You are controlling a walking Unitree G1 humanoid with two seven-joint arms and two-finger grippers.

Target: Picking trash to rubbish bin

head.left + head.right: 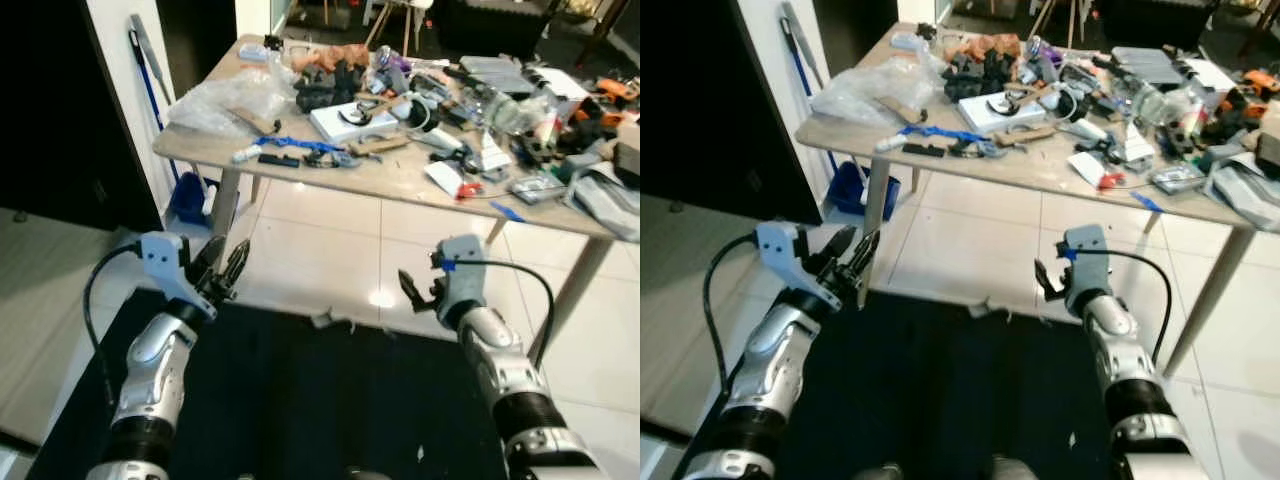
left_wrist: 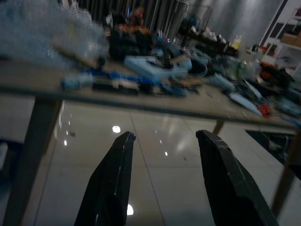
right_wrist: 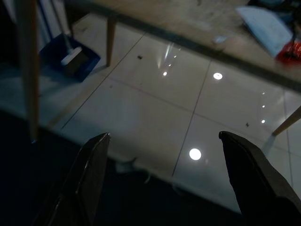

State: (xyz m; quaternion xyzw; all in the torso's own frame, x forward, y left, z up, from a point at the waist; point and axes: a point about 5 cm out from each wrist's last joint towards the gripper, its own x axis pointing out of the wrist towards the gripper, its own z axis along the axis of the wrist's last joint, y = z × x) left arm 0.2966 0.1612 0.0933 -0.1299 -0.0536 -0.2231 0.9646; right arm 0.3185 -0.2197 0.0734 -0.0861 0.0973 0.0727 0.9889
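A small pale scrap of trash [image 1: 325,320] lies on the white tile floor at the far edge of the black rug [image 1: 300,400]; the right wrist view has it as scrap [image 3: 123,165]. My left gripper [image 1: 225,272] is held out over the rug's left side, open and empty, its fingers [image 2: 117,179] pointing toward the table. My right gripper [image 1: 415,290] hangs to the right of the scrap and above it, open with nothing between its fingers [image 3: 91,174].
A cluttered wooden table [image 1: 400,180] stands ahead, with a crumpled clear plastic bag [image 1: 225,100] at its left end and tools, boxes and papers across it. A blue dustpan [image 1: 188,198] and broom handle [image 1: 150,70] lean at the left wall.
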